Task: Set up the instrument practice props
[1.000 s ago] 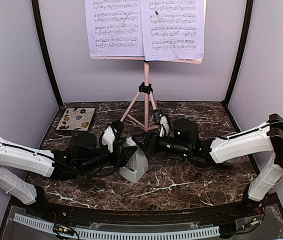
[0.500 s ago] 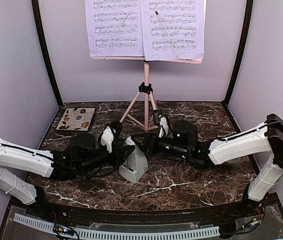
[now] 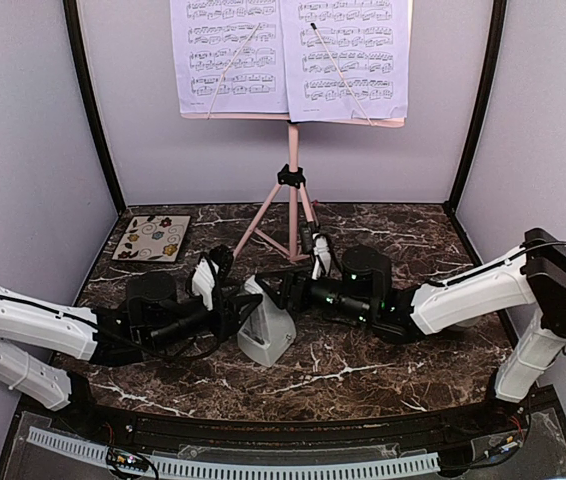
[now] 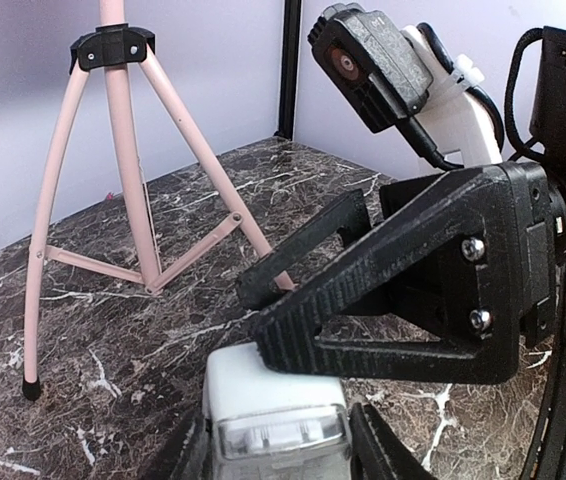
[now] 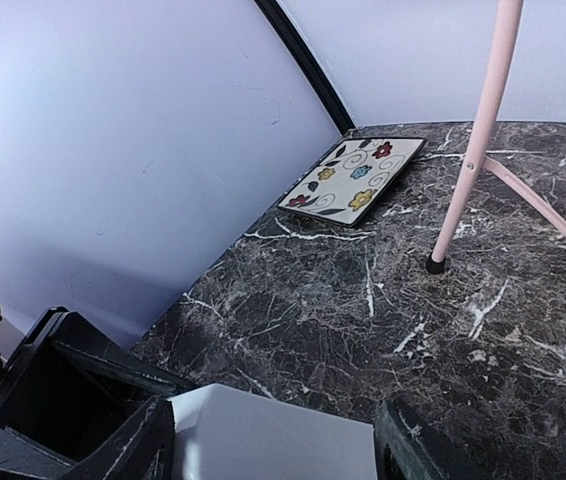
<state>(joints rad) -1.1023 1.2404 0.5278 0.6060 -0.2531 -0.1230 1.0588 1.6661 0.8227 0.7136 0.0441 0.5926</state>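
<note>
Since a second ago, both arms have slid a little toward 9 o'clock, the right one reaching farther in and the left one drawing back, while the metronome [image 3: 271, 335] has barely shifted.

From the top camera, the metronome is held above the marble table [image 3: 373, 375] near its middle. The left gripper [image 3: 235, 302] comes at it from 9 o'clock and the right gripper [image 3: 281, 292] from 3 o'clock, both meeting at its upper part. The pink music stand [image 3: 292, 190] rises at 12 o'clock from the metronome, its tripod feet on the marble. Two sheet-music pages [image 3: 230, 55] [image 3: 346, 55] lie side by side on its desk. A floral tile [image 3: 152, 238] lies flat at 10 o'clock, well apart.

The left wrist camera shows the metronome's white top [image 4: 278, 415] at 6 o'clock, with the left fingers [image 4: 383, 455] tight against both its sides: closed on it. The right gripper's black fingers [image 4: 363, 330] cross just above that top. The stand's legs [image 4: 128, 200] are at 10 o'clock.

In the right wrist camera, the metronome's grey body [image 5: 273, 440] fills the gap between the right fingers [image 5: 148, 450], touching each, so those jaws hold it too, set wide. The tile [image 5: 353, 175] lies at 12 o'clock, and one stand leg [image 5: 473, 140] at 2 o'clock.
</note>
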